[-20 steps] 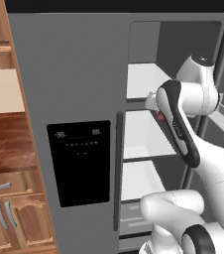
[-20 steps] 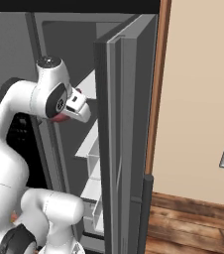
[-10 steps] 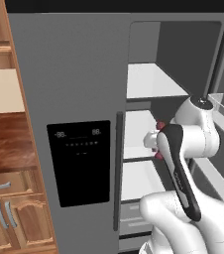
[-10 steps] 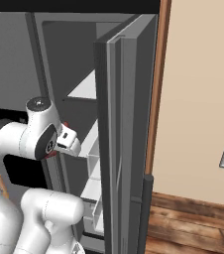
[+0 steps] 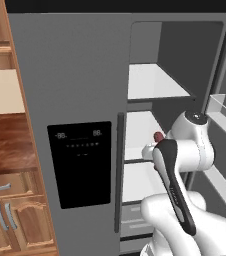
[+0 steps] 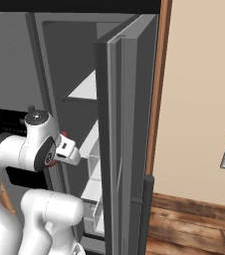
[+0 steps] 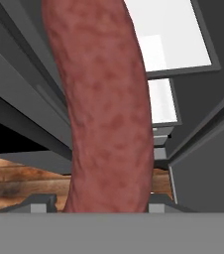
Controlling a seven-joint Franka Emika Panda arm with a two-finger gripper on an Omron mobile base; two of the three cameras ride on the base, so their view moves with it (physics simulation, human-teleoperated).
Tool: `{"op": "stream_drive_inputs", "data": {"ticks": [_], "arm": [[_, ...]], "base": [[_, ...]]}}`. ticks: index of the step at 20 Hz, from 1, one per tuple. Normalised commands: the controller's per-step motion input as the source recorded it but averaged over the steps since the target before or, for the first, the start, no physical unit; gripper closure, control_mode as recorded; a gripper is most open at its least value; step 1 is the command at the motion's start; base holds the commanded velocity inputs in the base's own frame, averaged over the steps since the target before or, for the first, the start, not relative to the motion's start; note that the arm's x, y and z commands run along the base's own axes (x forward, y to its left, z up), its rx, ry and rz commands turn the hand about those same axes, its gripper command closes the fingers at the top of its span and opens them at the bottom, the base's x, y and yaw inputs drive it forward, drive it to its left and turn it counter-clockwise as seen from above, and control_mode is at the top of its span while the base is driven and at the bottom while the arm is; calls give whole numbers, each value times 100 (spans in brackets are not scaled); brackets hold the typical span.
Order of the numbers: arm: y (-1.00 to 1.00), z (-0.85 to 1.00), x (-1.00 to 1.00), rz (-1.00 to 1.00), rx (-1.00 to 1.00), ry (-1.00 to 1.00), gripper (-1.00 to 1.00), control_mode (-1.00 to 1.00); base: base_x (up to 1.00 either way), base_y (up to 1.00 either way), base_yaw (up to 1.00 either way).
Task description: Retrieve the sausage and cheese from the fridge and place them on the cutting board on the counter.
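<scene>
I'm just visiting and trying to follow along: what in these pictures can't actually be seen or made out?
- Most of the sausage: in the left base view only a red tip peeks past the arm.
- Lower fridge shelves: the arm blocks part of them.
- Fridge interior in the right base view: the open door hides it.

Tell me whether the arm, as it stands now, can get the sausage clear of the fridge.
Probably yes. The sausage is clamped in the end effector, and the fridge door stands wide open beside it, so nothing appears to block the way out, though the shelf edges are close.
</scene>
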Motion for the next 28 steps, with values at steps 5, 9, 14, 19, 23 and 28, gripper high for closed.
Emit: {"op": "stream_drive_inputs", "data": {"ticks": [5, 9, 14, 19, 23, 28], "arm": [[0, 0, 0, 0, 0, 0, 100, -100], [0, 0, 0, 0, 0, 0, 100, -100], [0, 0, 0, 0, 0, 0, 100, 100], [0, 0, 0, 0, 0, 0, 100, 100], [0, 0, 0, 0, 0, 0, 100, 100], [0, 0, 0, 0, 0, 0, 100, 100]], "base": [[0, 0, 0], [0, 0, 0], [0, 0, 0], [0, 0, 0], [0, 0, 0], [-26, 19, 0]]}}
